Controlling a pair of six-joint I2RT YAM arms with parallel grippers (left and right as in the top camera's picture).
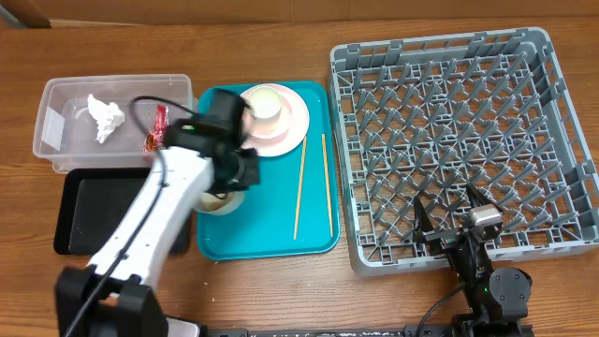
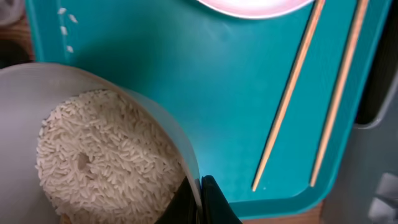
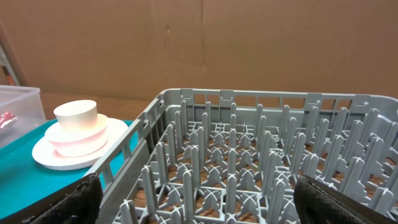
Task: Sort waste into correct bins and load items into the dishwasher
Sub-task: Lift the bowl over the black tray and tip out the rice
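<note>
My left gripper [image 2: 200, 185] is shut on the rim of a small white cup [image 2: 93, 93] full of rice [image 2: 102, 158], at the teal tray's near left [image 1: 223, 198]. Loose rice grains [image 2: 65, 28] lie on the tray beside it. Two wooden chopsticks [image 1: 299, 187] [image 2: 291, 96] lie along the tray's right side. A pale pink plate [image 1: 298, 120] carries a white bowl and a cup [image 1: 267, 101]. The clear tub [image 1: 56, 103] holds the tissue wad [image 1: 106, 117] and red wrapper [image 1: 156, 129]. My right gripper [image 1: 451, 208] [image 3: 208, 205] stands open over the dishwasher rack's [image 1: 459, 122] near edge.
The shallow black tray [image 1: 98, 213] lies in front of the clear tub, partly under my left arm. The teal serving tray [image 1: 271, 225] sits between the bins and the grey rack. A cardboard wall [image 3: 199, 43] stands behind the table.
</note>
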